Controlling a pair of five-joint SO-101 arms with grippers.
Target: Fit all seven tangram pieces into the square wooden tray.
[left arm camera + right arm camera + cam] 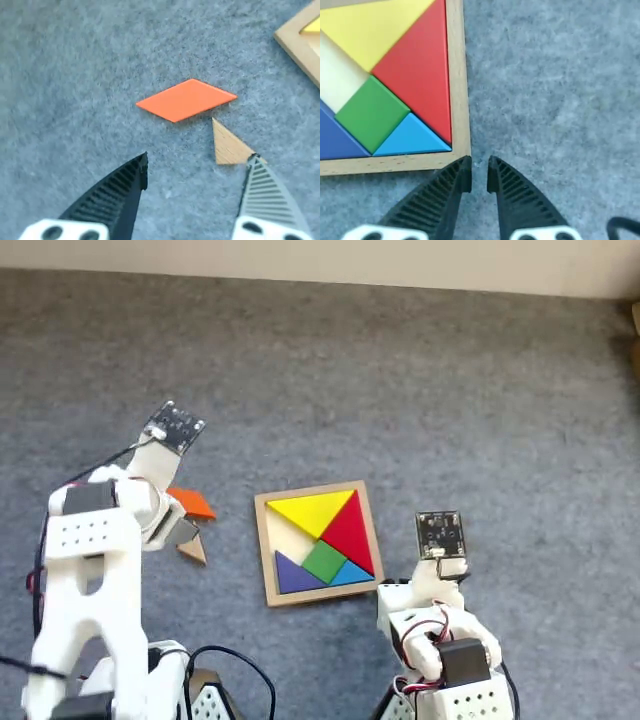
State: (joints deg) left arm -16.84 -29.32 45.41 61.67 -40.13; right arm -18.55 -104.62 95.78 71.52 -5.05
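Observation:
The square wooden tray [266, 552] lies mid-carpet holding a yellow triangle [313, 510], a red triangle [352, 530], a green square [324, 560], a dark blue triangle [293, 574] and a light blue triangle [352, 575]. Bare wood shows along its left side. An orange parallelogram [186, 99] and a plain wooden triangle [228, 145] lie on the carpet left of the tray. My left gripper [198, 159] hangs open just above them, one fingertip [253, 162] at the wooden triangle's edge. My right gripper [479, 167] is shut and empty, just off the tray's near right corner [460, 155].
Grey carpet covers the whole floor, with a pale wall strip along the far edge. Both arm bases and their cables [235, 665] stand at the near edge. Open carpet stretches beyond the tray and to its right.

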